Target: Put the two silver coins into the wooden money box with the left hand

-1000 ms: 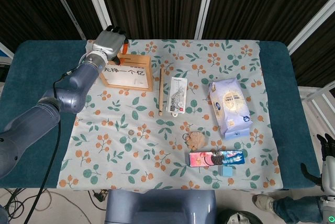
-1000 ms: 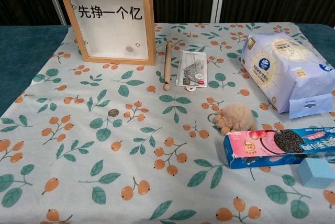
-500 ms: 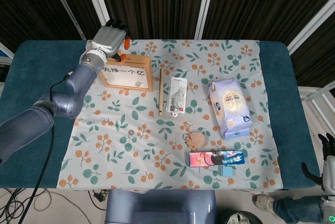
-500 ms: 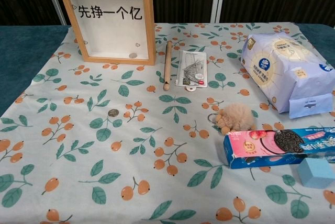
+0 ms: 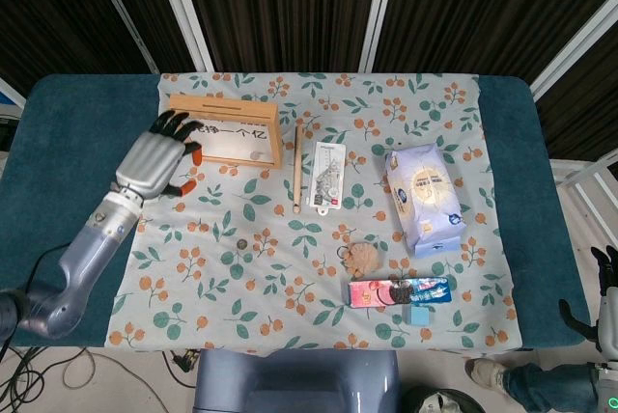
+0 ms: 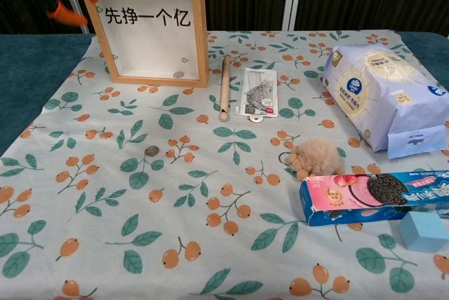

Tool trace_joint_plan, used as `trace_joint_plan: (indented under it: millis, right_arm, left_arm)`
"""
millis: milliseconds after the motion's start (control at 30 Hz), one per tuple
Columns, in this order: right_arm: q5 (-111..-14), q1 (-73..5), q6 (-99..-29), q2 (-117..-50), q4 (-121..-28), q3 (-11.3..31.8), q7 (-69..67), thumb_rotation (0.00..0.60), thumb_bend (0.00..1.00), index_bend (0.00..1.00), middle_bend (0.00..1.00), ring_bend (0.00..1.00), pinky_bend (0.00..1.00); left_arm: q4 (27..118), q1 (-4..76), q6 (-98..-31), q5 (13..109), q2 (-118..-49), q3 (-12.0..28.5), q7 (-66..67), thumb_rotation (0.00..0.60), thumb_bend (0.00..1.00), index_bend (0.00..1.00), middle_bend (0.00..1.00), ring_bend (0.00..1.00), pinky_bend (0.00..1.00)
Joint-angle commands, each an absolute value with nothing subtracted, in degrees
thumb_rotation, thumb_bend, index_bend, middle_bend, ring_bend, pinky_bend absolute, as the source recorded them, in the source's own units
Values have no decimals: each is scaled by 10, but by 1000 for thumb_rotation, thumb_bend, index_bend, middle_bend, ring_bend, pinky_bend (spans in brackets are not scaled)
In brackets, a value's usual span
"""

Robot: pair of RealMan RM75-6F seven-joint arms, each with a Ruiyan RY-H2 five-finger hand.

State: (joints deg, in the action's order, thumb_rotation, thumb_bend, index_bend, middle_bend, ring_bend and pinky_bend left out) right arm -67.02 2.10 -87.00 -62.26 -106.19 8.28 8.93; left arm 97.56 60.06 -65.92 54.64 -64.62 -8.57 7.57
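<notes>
Tabletop: upright wooden money box (image 6: 149, 26) faces the chest camera.

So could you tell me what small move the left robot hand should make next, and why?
Probably reach down toward the coin on the cloth: one coin already lies inside the wooden money box, and the left robot hand hovers open beside the box, holding nothing.

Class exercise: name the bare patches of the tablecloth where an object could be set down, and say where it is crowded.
Free: the near-left cloth below the silver coin, and the far strip behind the tissue pack. Crowded: the near-right corner, with plush keychain, cookie box and blue cube.
</notes>
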Motion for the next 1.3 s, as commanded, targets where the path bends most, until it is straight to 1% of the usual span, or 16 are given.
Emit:
trace_joint_plan:
  millis: [33, 233, 367, 667, 767, 1000, 1167, 1300]
  right_arm:
    - [-669, 21, -869, -622, -1063, 82, 89, 600, 369, 126, 46, 4, 0]
    - [-663, 23, -871, -620, -1064, 87, 84, 600, 369, 126, 46, 4, 0]
    - [-660, 23, -871, -618, -1064, 88, 81, 600, 369, 126, 46, 4, 0]
    - [-656, 23, -869, -615, -1067, 89, 78, 600, 368, 125, 46, 4, 0]
    - [-657, 23, -869, -615, -1066, 89, 78, 600, 369, 126, 46, 4, 0]
    - [-656, 24, -869, -614, -1067, 89, 78, 600, 369, 126, 46, 4, 0]
    - [-655, 23, -869, -614, -1067, 89, 79, 600, 369, 125, 46, 4, 0]
    - [-655, 23, -870, -614, -1067, 90, 78, 600, 369, 126, 46, 4, 0]
  left_arm:
    - [942, 560, -645, 591, -725, -108, 61, 600, 164, 517, 125, 0, 0]
    - [841, 557, -595, 615, -822, -87, 60, 600, 158, 515, 122, 0, 0]
    - [799, 557, -564, 622, -867, -76, 61, 600, 145, 515, 120, 0, 0]
    - [730, 542, -567, 639, -934, -60, 118, 600, 135, 498, 113, 0, 0]
    - [721, 535, -580, 649, -947, -52, 130, 600, 133, 498, 112, 0, 0]
    - [709, 520, -604, 667, -961, -39, 170, 600, 88, 493, 103, 0, 0]
    - [713, 511, -593, 671, -962, -27, 185, 600, 16, 485, 95, 0, 0]
    - [716, 505, -586, 675, -961, -17, 190, 600, 1, 484, 93, 0, 0]
